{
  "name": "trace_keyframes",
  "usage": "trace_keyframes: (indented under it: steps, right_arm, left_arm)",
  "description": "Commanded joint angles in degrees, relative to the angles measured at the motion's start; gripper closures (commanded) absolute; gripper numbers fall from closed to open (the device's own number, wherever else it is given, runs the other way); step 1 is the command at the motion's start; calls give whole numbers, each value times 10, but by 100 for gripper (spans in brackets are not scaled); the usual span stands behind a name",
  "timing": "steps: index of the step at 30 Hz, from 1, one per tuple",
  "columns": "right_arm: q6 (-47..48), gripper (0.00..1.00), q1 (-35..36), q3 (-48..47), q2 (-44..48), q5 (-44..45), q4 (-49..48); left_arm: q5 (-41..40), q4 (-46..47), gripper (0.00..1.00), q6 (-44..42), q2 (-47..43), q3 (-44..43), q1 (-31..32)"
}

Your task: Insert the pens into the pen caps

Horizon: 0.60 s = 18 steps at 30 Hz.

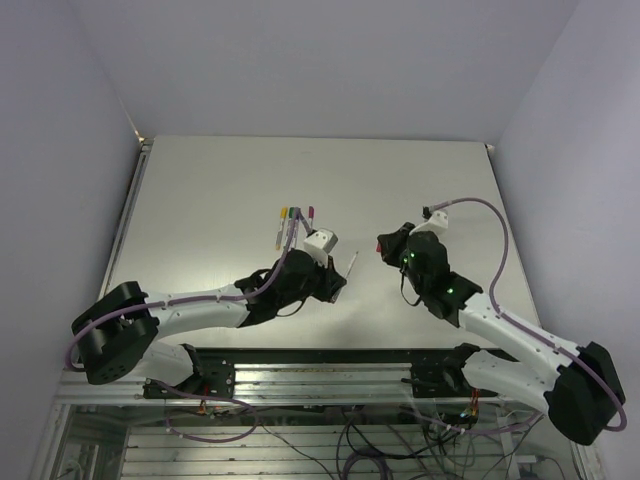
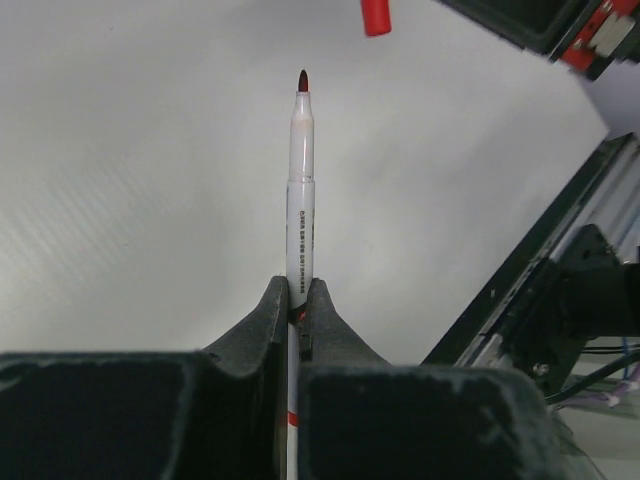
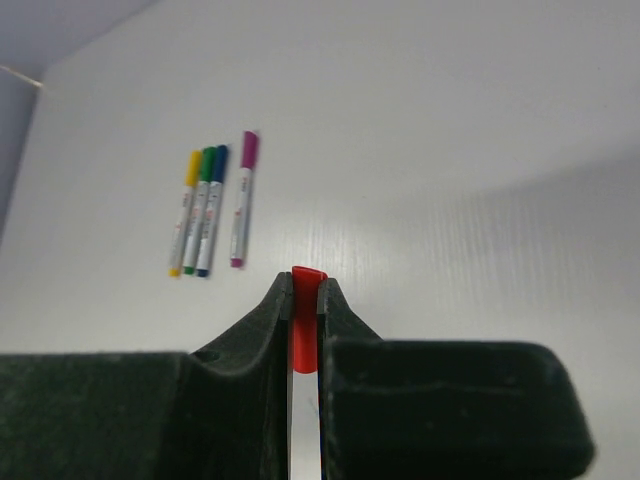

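Note:
My left gripper (image 2: 298,287) is shut on a whitish pen (image 2: 301,180) with a bare red tip, which points away from the wrist. In the top view this pen (image 1: 352,266) sticks out of the left gripper (image 1: 341,281) toward the right gripper (image 1: 384,247). My right gripper (image 3: 306,282) is shut on a red pen cap (image 3: 306,325). In the left wrist view the red cap (image 2: 376,15) hangs a little beyond the tip and to its right. Several capped pens lie side by side on the table: yellow (image 3: 184,213), green (image 3: 200,208), blue (image 3: 212,208) and purple (image 3: 241,200).
The capped pens (image 1: 296,222) lie on the white table (image 1: 210,200) behind the left wrist, partly covered by its cable. A metal rail (image 1: 330,375) runs along the near edge. Grey walls close in the left, the right and the back.

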State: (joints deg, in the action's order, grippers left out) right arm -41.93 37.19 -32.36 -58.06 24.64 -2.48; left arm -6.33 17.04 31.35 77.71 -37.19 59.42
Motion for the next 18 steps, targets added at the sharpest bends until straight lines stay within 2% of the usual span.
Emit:
trace_keyframes:
  steps: [1, 6, 10, 18]
  right_arm:
    - [24, 100, 0, 42, 49, -33, -108]
    - [31, 100, 0, 83, 83, -79, -219]
    - [28, 100, 1, 102, 100, -93, -278]
    - [19, 100, 1, 117, 114, -89, -317]
  left_arm:
    - [50, 122, 93, 19, -1, 13, 0]
    - [72, 203, 93, 40, 8, 24, 0]
    - [76, 221, 93, 46, 12, 22, 0]
    - [72, 222, 93, 45, -5, 25, 0]
